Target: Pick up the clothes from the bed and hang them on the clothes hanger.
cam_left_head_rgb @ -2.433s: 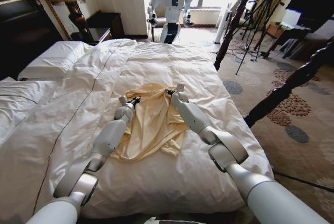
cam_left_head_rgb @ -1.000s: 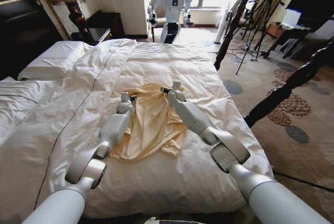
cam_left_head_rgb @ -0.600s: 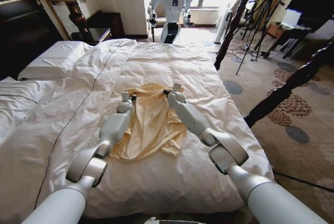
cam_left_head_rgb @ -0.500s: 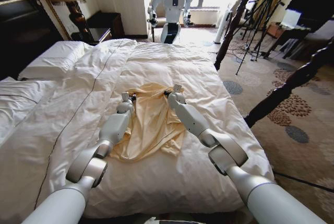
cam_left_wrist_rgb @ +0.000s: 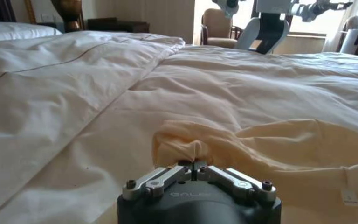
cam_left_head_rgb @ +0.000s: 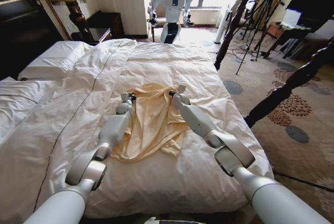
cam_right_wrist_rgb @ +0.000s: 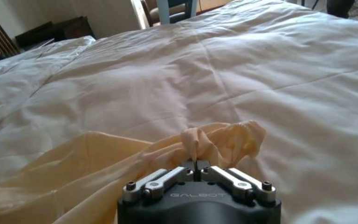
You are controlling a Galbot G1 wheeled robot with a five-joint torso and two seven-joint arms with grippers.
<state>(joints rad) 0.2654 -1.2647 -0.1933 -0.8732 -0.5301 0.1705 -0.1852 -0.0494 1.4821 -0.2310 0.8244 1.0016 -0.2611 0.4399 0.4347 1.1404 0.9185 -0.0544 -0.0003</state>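
Note:
The clothes (cam_left_head_rgb: 152,115), a pale yellow-cream top, lie spread on the white duvet of the bed (cam_left_head_rgb: 62,109), collar end away from me. My left gripper (cam_left_head_rgb: 128,97) is shut on a pinched fold at the top's left shoulder. In the left wrist view that fold (cam_left_wrist_rgb: 185,142) rises from between the closed fingers of the left gripper (cam_left_wrist_rgb: 193,164). My right gripper (cam_left_head_rgb: 174,92) is shut on the right shoulder, and the right wrist view shows the bunched cloth (cam_right_wrist_rgb: 219,137) standing up from the right gripper (cam_right_wrist_rgb: 194,163). The clothes hanger is out of view.
Dark twisted bed posts (cam_left_head_rgb: 237,18) stand at the bed's right side, one nearer (cam_left_head_rgb: 292,83). Another white robot (cam_left_head_rgb: 171,2) stands beyond the far side of the bed by the window. A pillow (cam_left_head_rgb: 52,59) and dark headboard (cam_left_head_rgb: 21,25) are at the left. Tripods (cam_left_head_rgb: 258,15) stand on the patterned carpet.
Both grippers keep their hold on the top's shoulders. The right gripper has shifted slightly to the right and nearer, tugging the right shoulder with it; the left arm has hardly moved.

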